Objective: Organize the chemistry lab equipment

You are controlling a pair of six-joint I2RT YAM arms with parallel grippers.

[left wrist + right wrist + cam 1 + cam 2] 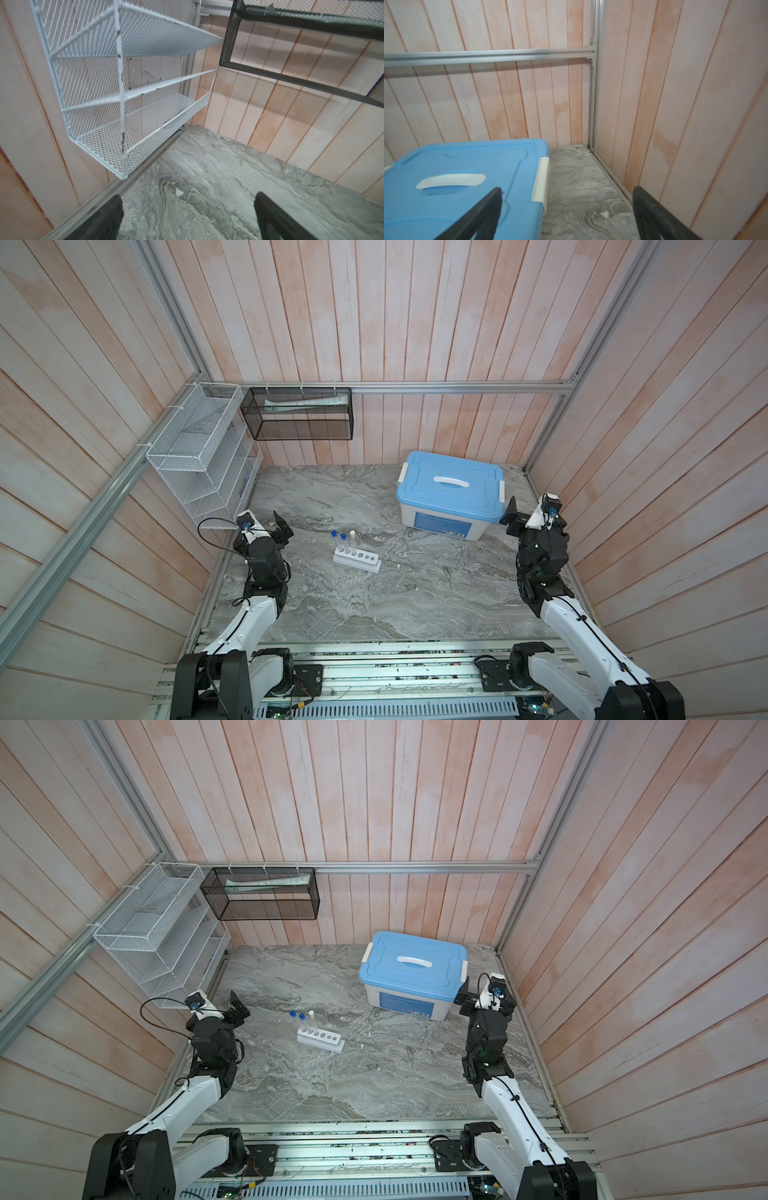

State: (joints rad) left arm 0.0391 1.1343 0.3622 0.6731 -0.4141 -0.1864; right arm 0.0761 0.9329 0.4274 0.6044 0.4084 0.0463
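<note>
Near the middle of the marble tabletop (415, 597), a little toward the left arm's side, stands the white test-tube rack (356, 562). Three thin clear tubes stand upright and close together at its left end: two blue-capped tubes (334, 541) (343, 544) and one white-capped tube (352, 540). The holes along the rest of the rack show as dark, empty rounds. Both top views show this the same way. The left gripper (188, 195) hangs over the left edge of the table, just below the lowest tier of the white wire-mesh shelf (199, 456) on the side wall. Its black fingers (108, 216) are spread wide, with only bare marble between them. The rack lies to its right and a little nearer the robot, close by but clearly apart from it. The wrist view looks at the shelf and the corner wall, so the rack and tubes are not in it. The right gripper (567, 188) is on the far side of the table, raised beside the right end of the white bin with the blue lid (451, 489), at about lid height. Its jaws are also parted wide and hold nothing. In its wrist view one finger crosses in front of the lid near the white latch (542, 178), and the other shows against the wooden side wall. The rack and its tubes are well apart from this gripper, across the open marble to its left. A black wire-mesh basket (299, 414) hangs on the back wall with a flat pale packet lying in it.
</note>
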